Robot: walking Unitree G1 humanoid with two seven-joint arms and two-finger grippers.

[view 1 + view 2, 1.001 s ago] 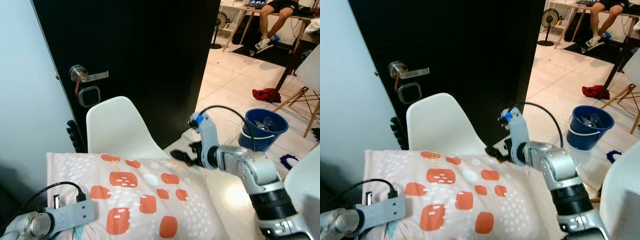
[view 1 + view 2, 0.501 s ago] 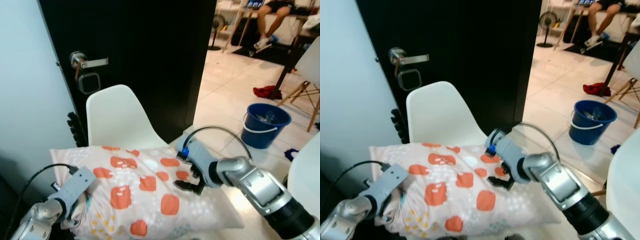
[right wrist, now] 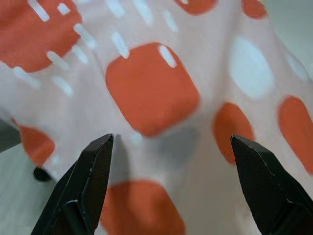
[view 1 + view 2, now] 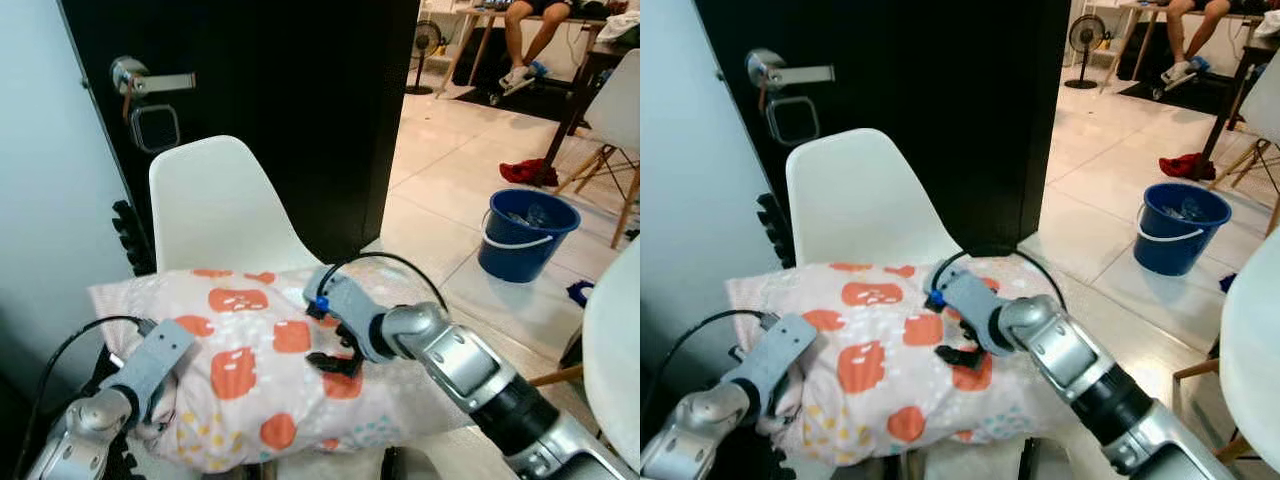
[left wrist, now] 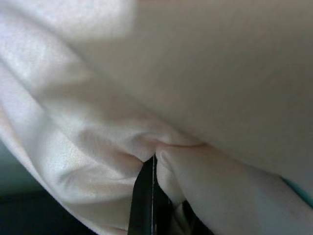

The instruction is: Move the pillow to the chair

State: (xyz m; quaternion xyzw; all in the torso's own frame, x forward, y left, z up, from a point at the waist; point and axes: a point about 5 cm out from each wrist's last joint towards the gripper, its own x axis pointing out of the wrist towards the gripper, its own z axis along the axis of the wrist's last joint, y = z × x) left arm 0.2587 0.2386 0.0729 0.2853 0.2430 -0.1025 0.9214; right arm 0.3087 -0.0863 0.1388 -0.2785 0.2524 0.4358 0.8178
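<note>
Left eye view: the pillow [image 4: 255,365], pale w/ orange patches, is laid across the seat of the white chair [image 4: 212,215], its near edge hanging past the seat front; the chair back stands behind it, against a dark door [image 4: 290,110] w/ a lever handle [image 4: 150,82]. The right gripper [image 4: 335,362] is seen on top of the pillow's mid part; the left gripper [image 4: 160,410] is tucked at the pillow's left end. To the right, open tiled floor [image 4: 450,200] is seen, w/ a blue bucket [image 4: 527,235] well apart and another white chair's edge [image 4: 615,350] near the right border. A person's legs [image 4: 525,40] are visible far back. Right eye view: same layout; floor is seen beside the pillow's right edge. Left wrist view: the fingers [image 5: 146,196] are pinched tight on a fold of pillow fabric. Right wrist view: the fingers [image 3: 90,181] are spread wide, an orange patch between them, nothing held.
</note>
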